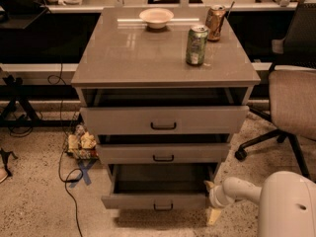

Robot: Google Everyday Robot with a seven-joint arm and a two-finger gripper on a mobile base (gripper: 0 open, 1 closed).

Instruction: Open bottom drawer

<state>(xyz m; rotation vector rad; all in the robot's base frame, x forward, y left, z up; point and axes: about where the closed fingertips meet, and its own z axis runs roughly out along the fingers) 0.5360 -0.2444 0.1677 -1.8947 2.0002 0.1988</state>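
Gripper is down low on the right, fingers spread, just beside the right corner of the bottom drawer, which is pulled out, grey inside showing. Cabinet top further back: green can, bowl.

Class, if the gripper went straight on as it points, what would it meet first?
Likely the floor, at the bottom drawer's right side: the gripper sits low there, pointing mostly down. Depth unclear.

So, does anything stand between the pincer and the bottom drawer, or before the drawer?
Nothing visible does. The pincer sits beside the right front corner of the grey-beige bottom drawer with a black bar handle, which is already pulled out.
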